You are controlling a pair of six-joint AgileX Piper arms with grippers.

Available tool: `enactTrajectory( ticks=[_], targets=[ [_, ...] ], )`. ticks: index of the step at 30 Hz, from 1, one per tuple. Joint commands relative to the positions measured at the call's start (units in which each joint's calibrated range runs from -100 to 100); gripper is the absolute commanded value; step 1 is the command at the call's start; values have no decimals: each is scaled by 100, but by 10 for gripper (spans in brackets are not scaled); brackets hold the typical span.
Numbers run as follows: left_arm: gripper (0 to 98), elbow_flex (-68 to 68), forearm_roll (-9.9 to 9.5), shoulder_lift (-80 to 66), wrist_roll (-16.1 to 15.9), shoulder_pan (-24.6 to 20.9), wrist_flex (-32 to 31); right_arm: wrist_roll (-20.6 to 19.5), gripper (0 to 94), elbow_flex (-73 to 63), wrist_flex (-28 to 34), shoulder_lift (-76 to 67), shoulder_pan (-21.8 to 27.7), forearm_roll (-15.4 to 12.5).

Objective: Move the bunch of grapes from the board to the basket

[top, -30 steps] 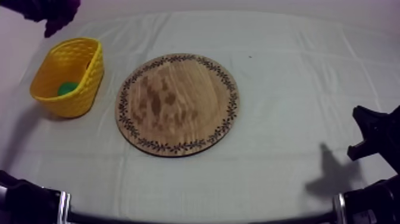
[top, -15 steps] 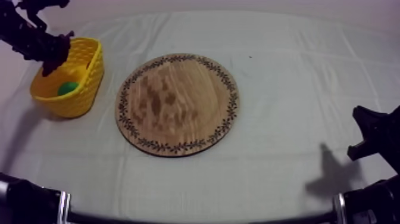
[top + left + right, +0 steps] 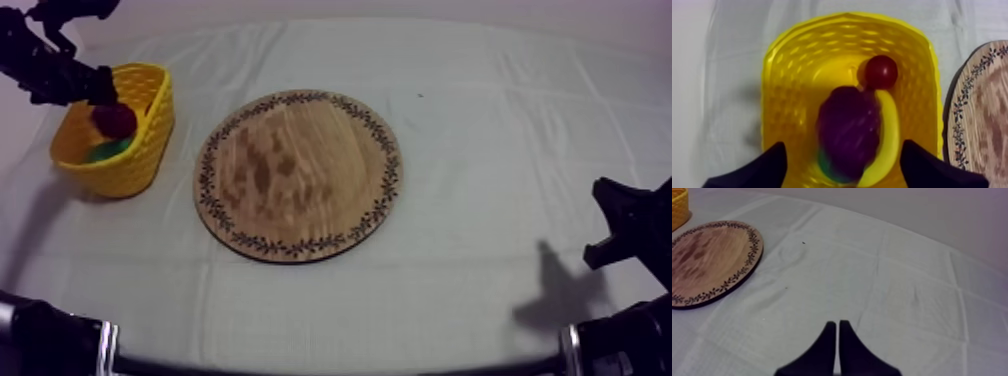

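- Yellow basket [image 3: 140,150] stands at the table's left side on the grey-white cloth [image 3: 480,120]. Left gripper [image 3: 100,90] hovers over it with its fingers [image 3: 767,167] spread wide: released, neither finger touching anything.
- Bunch of grapes [image 3: 848,132] is inside the basket, below the spread fingers, lying over a banana [image 3: 889,145] and a green fruit [image 3: 826,167] that is mostly hidden. Small red fruit [image 3: 881,71] sits just beside the grapes, at the banana's end.
- Round wooden board [image 3: 298,175] lies near the basket's right, apart from it.
- Right gripper [image 3: 837,324] sits low at the table's right side over cloth, well apart from the board, fingers pressed together on nothing.
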Motion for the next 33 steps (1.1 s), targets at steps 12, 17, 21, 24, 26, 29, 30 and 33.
enactTrajectory(
  ticks=[12, 17, 21, 24, 26, 29, 30, 33],
  targets=[
    [352, 156, -8, -1210, 244, -198, -1226, 2, 4, -3, -3, -1, 2, 1],
    [154, 529, 55, -2164, 272, -217, -1497, 0, 4, -3, -3, -1, 2, 1],
    [70, 1046, 86, -3007, 308, -198, -1759, 0, 4, -3, -3, -1, 2, 1],
    [24, 1647, 104, -3700, 292, -174, -2153, 0, 4, -3, -3, -1, 2, 1],
    [12, 2218, 109, -4217, 294, -161, -2566, 0, 4, -3, -3, -1, 2, 1],
    [4, 3240, 98, -5094, 400, -161, -3197, 3, 4, -3, -3, -1, 2, 1],
    [3, 3562, 93, -5397, 445, -157, -3326, 3, 4, -3, -3, -1, 2, 1],
    [1, 4310, 92, -6241, 462, -119, -3319, 2, 4, -3, -3, -1, 2, 1]
  ],
)
